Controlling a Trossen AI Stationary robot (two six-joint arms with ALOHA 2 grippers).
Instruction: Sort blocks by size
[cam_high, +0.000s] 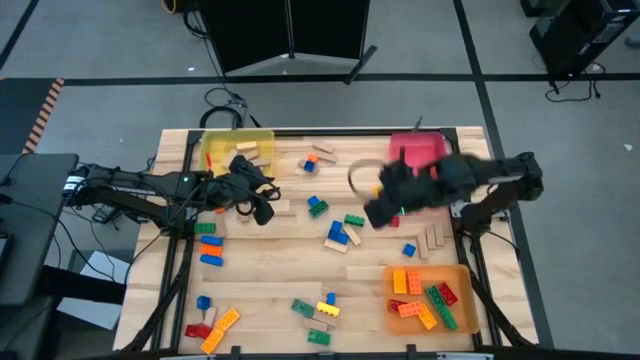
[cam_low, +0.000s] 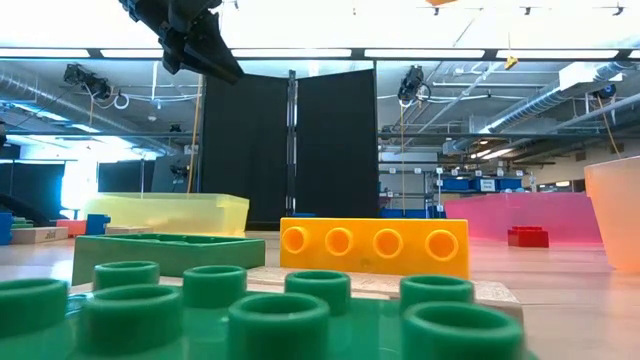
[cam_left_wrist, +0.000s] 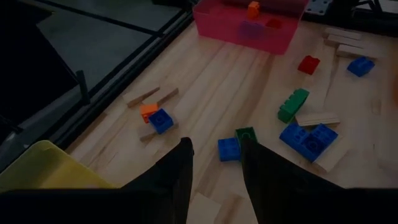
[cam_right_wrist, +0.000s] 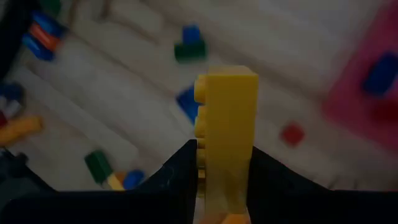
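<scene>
Blocks lie scattered over the wooden table (cam_high: 300, 230): studded bricks such as a blue pair (cam_high: 338, 234) and plain wooden ones (cam_high: 433, 238). My right gripper (cam_right_wrist: 222, 149) hangs high above the table's right middle (cam_high: 385, 205), in front of the red tray, shut on a yellow studded brick (cam_right_wrist: 227, 112). My left gripper (cam_left_wrist: 214, 146) hovers at the left middle (cam_high: 262, 212), in front of the yellow tray. It is open with nothing between its fingertips; a blue brick (cam_left_wrist: 228, 149) lies on the table beyond them. My right gripper pinches the yellow brick by one end (cam_right_wrist: 224, 168) between its two fingers. The rest of the brick sticks out past the fingertips, its studs turned toward one finger's side. The fingers point steeply down, and the brick is lifted clear of the table.
A yellow tray (cam_high: 225, 143) with wooden blocks stands at the far left. A red tray (cam_high: 418, 150) with a few bricks is at the far right. An orange tray (cam_high: 460, 300) with several bricks is at the near right. More bricks lie near the front edge (cam_high: 318, 310).
</scene>
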